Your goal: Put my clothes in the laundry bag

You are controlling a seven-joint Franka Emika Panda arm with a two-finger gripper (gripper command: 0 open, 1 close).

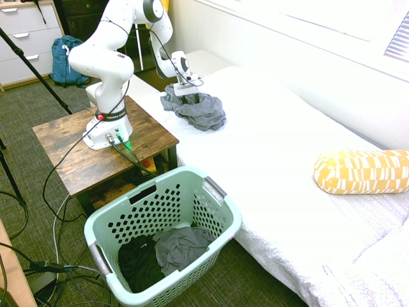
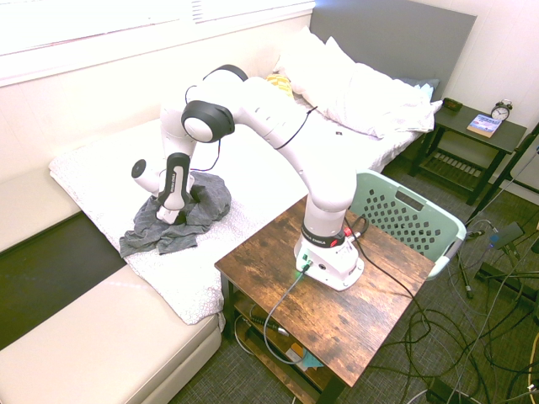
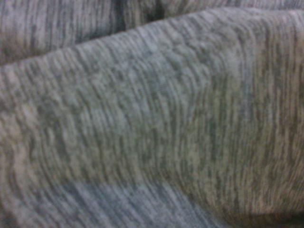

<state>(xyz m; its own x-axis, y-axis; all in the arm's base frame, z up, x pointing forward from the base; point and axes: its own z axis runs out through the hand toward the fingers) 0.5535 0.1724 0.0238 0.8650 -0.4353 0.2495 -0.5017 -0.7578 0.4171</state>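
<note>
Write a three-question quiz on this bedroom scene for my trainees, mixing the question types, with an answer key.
1. True or false: the laundry basket is empty.
2. Where does the grey garment under the gripper lie? A) on the wooden table B) on the white bed C) on the floor
3. Fill in: the cushion on the bed is white and ____.

Key: 1. False, it holds a black and a grey garment. 2. B. 3. Yellow.
</note>
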